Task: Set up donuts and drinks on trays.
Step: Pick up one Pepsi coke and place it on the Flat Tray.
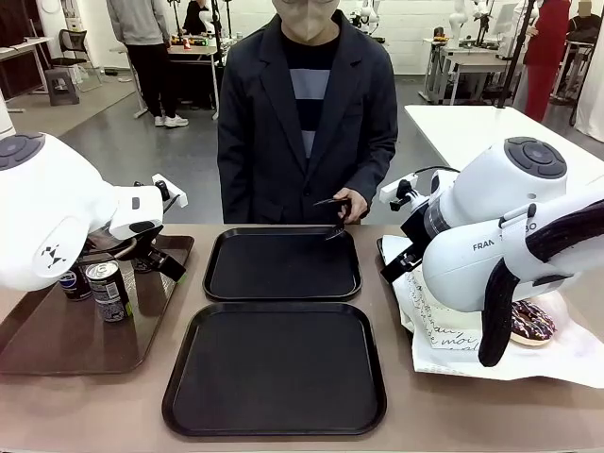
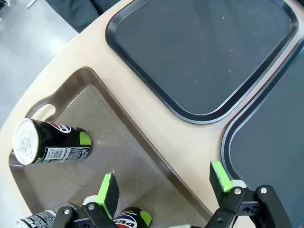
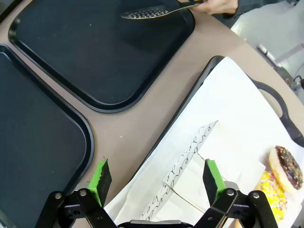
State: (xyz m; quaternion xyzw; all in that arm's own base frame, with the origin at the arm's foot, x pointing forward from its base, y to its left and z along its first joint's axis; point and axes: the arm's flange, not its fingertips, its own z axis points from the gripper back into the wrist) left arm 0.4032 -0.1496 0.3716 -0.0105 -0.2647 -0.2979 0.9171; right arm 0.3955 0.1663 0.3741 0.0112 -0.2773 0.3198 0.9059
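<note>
On left, brown tray (image 1: 57, 349) carrying the drinks (image 2: 52, 142): three slim cans, upright, bunched at one end. Left gripper (image 2: 164, 186) just above them, jaws released, nothing held. Likely rigid, slick-walled and tippy on that narrow base. Best pinched mid-body, kept vertical. Tight spacing, so risk of clipping a neighbour on the way in.

At right, paper-lined tray (image 3: 237, 109) with the donuts (image 3: 286, 167): one chocolate-sprinkled, one yellow, both bare. White script-printed sleeves (image 3: 190, 175) right under right gripper (image 3: 156, 179), likewise released and empty. Probably soft, crumbly, sticky on top. Light squeeze on the sides or through sleeve paper.

Mid-table, two black trays (image 1: 274, 368) just beside each other, nothing set on them yet. Person's hand (image 1: 351, 205) holding slotted tongs (image 3: 147, 13) over the far one: in the way of a drop there.
</note>
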